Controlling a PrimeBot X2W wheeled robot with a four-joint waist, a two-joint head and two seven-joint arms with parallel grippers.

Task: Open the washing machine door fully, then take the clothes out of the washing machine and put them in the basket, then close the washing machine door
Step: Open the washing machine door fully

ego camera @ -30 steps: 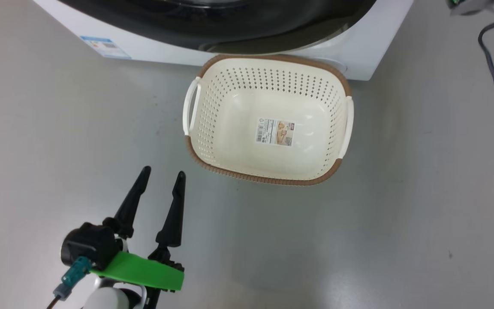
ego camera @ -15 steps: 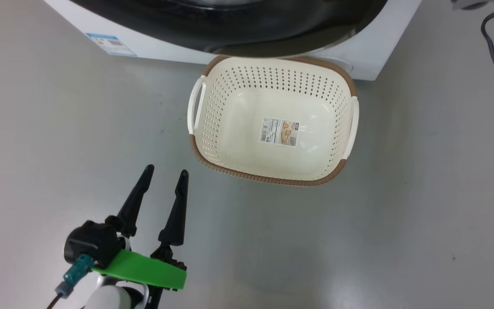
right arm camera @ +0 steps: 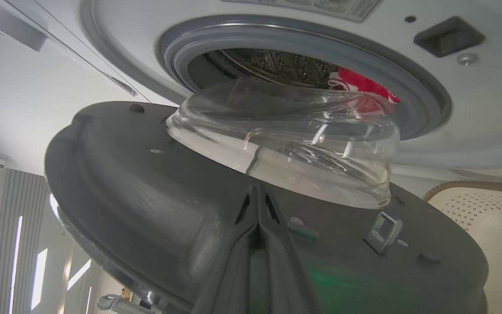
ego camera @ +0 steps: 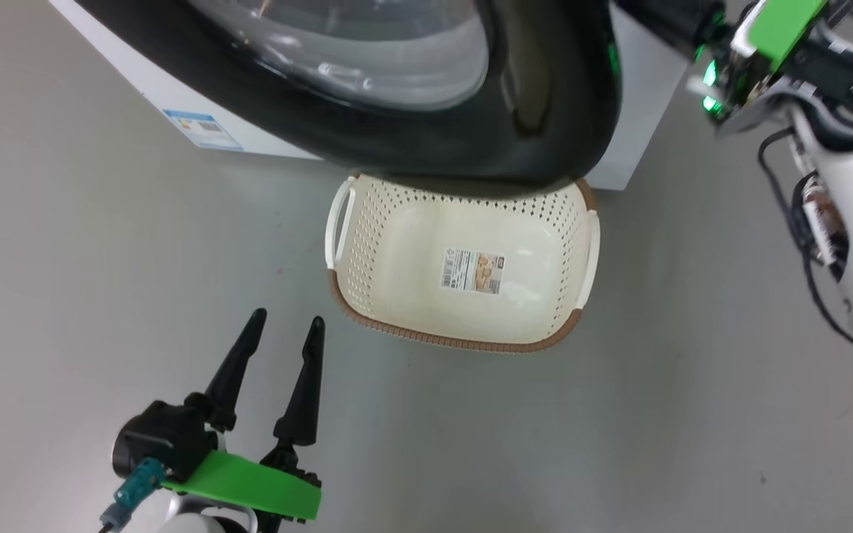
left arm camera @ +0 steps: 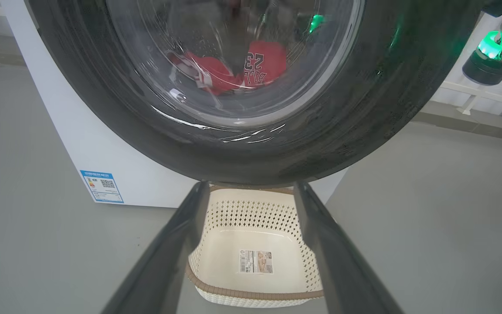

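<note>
Right hand [right arm camera: 257,192], fingers together, rests against the inner face of the half-open washing machine door [ego camera: 545,111], likely to push it wider. Left hand [ego camera: 286,320] hovers spread near the basket [ego camera: 456,340], set on the floor below the door to catch the clothes [left arm camera: 233,72] lying in the drum [right arm camera: 268,65].

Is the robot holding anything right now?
Nothing. The left fingers are open and empty; the right fingers are shut on nothing, by the inner side of the washing machine door.

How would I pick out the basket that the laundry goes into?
Find the big white washing machine with its round black-rimmed door partly open. On the grey floor right in front of it sits the basket. It is cream plastic with perforated sides, a brown rim and a sticker on its bottom.
</note>
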